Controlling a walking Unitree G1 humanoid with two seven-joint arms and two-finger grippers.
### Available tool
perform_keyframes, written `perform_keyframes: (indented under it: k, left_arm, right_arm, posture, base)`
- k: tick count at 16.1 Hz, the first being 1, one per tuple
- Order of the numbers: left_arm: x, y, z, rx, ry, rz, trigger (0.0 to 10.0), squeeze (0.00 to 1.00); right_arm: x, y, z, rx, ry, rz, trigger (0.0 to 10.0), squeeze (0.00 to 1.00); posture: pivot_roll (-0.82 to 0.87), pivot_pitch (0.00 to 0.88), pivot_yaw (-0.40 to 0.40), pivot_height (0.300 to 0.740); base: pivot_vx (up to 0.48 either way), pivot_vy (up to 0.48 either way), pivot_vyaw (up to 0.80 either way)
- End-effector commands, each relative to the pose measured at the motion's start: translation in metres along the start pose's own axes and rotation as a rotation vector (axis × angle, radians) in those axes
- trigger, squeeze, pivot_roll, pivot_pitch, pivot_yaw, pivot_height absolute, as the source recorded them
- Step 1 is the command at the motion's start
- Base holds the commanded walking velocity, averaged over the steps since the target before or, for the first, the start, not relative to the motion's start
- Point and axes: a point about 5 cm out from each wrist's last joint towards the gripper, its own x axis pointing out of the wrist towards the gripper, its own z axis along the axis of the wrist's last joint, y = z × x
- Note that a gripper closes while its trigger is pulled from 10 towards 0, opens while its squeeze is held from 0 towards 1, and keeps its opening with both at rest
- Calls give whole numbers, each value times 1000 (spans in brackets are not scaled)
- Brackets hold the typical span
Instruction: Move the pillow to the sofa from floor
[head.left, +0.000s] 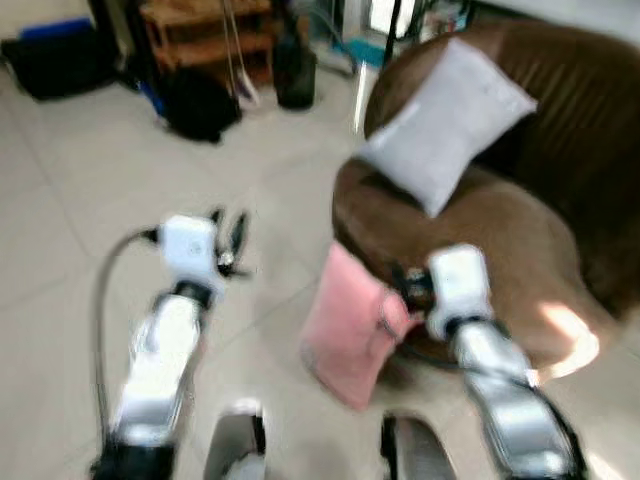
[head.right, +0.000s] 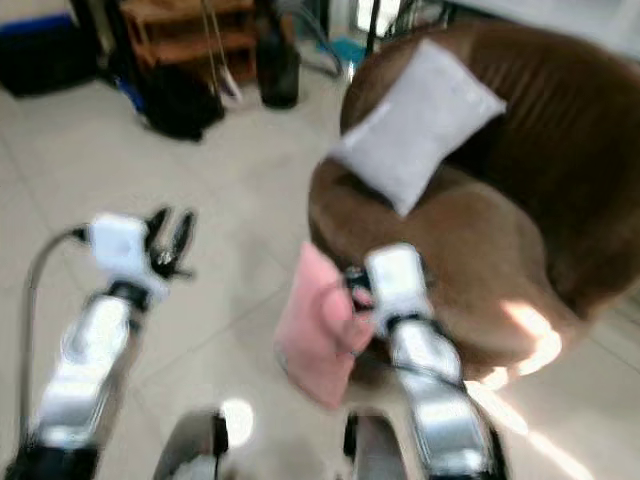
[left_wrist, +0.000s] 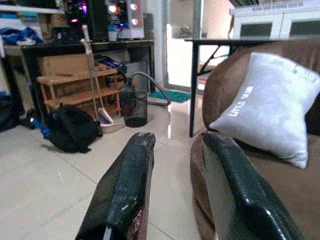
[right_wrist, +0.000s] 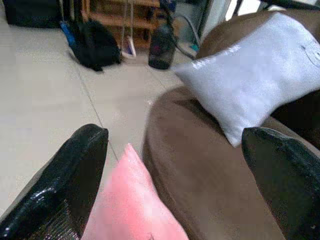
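A pink pillow stands on the tiled floor, leaning against the front of a brown sofa. My right gripper is at the pillow's upper edge, by the sofa's front. In the right wrist view its fingers are spread wide, so it is open, with the pink pillow low between them. My left gripper is raised over bare floor to the left, away from the pillow. It is open with nothing in the narrow gap between its fingers. A grey pillow rests against the sofa's back.
A black backpack, a dark bin and a wooden shelf stand at the far side of the room. Another black bag lies at the far left. Pale tiled floor stretches to the left.
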Motion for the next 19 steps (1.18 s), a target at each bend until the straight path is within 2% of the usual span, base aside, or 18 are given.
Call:
perform_keyframes:
  k: [1, 13, 16, 19]
  left_arm:
    - [5, -12, 4, -10, -17, -39, 10000, 0]
    - [5, -13, 4, 0, -16, -52, 10000, 0]
    - [6, -15, 5, 5, -18, -55, 10000, 0]
    - [6, -15, 5, 15, -18, -52, 10000, 0]
  right_arm:
    - [-4, -14, -4, -21, 19, -39, 10000, 0]
    - [-4, -11, -2, -15, 13, -31, 10000, 0]
    - [-4, -10, -2, -7, 15, -28, 10000, 0]
    - [-3, -10, -3, 1, 22, -27, 10000, 0]
  posture:
    - [-66, 18, -22, 601]
    - [-65, 24, -18, 601]
    - [-64, 27, -17, 601]
    - [-64, 27, -17, 576]
  base:
    - [360, 0, 0]
    - [361, 0, 0]
    - [0, 0, 0]
    - [0, 0, 0]
